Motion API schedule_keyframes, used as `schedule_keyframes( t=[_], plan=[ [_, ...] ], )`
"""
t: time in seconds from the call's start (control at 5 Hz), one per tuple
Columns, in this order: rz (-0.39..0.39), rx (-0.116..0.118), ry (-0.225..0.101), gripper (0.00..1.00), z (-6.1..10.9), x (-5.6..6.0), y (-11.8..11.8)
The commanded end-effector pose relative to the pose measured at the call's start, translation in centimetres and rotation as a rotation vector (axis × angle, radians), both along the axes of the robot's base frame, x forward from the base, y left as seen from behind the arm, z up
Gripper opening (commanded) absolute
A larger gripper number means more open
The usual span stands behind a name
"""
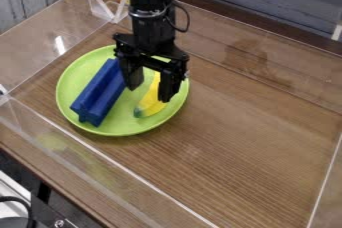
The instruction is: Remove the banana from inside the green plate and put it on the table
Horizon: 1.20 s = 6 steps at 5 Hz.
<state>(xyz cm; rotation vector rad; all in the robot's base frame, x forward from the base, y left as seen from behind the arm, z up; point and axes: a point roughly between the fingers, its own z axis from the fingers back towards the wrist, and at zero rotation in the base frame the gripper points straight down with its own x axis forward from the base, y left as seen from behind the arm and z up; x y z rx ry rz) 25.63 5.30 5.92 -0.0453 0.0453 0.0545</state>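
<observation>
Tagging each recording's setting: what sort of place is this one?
Probably a lab robot test bench, not a home. A wood-grain table is fenced by clear acrylic walls, and the arm's gripper works over a green plate holding a toy banana and blue block.

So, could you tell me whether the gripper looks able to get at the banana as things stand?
Probably yes: the gripper hangs open right over the banana, and the blue block lies off to the side.
</observation>
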Motion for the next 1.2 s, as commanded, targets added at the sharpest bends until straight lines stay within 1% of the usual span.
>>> schedule_keyframes(
  t=[0.0, 0.4, 0.6, 0.8, 1.0],
  plan=[
    [0.016, 0.010, -0.033, 1.00, 0.0, 0.2, 0.5],
    [0.029, 0.012, -0.040, 1.00, -1.3, 0.1, 0.6],
    [0.032, 0.012, -0.043, 0.00, -1.7, 0.1, 0.7],
    [0.033, 0.012, -0.045, 0.00, -1.6, 0.2, 0.7],
    [0.035, 0.012, -0.048, 0.00, -1.2, 0.3, 0.7]
  ],
)
